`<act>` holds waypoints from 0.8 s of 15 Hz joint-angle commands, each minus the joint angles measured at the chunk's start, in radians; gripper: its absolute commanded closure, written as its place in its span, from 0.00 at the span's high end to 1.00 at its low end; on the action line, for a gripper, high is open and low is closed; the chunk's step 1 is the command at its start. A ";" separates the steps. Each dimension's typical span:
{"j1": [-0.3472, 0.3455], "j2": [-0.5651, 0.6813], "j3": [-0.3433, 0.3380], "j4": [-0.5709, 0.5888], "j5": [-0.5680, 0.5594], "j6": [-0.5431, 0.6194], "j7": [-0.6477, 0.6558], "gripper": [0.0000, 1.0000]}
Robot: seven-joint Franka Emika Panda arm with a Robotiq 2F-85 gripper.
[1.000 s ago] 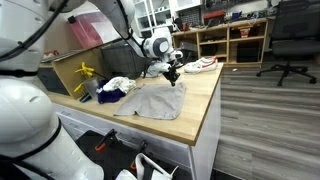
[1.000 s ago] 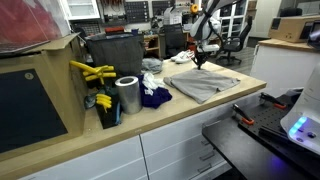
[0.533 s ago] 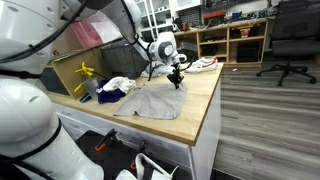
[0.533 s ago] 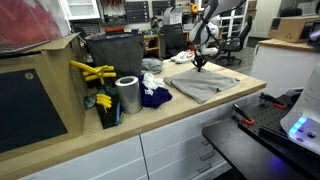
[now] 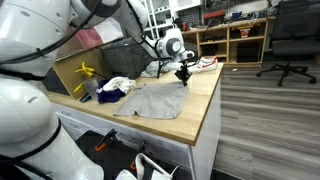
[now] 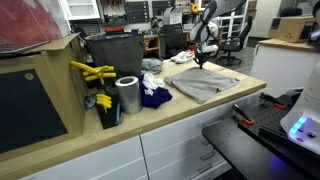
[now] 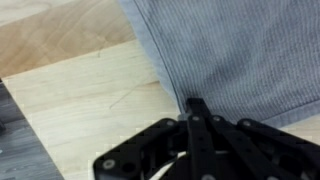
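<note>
Gripper (image 7: pixel 193 103): jaws together, holding nothing visible | tip at cloth (image 7: pixel 240 50) edge, lower middle | tabletop (image 7: pixel 80 90) at left

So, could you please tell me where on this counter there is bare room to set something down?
Bare wood runs as a strip between the grey cloth and the long edge of the counter, and beside the cloth's far corner near the tool. It is crowded at the other end: silver roll, yellow clamps, heaped clothes, dark bin.
</note>
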 commanded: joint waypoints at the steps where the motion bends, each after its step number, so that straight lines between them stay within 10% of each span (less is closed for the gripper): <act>1: -0.022 0.044 -0.003 0.088 -0.019 -0.060 0.031 0.00; 12: -0.009 -0.011 0.051 0.054 -0.008 -0.073 0.005 0.00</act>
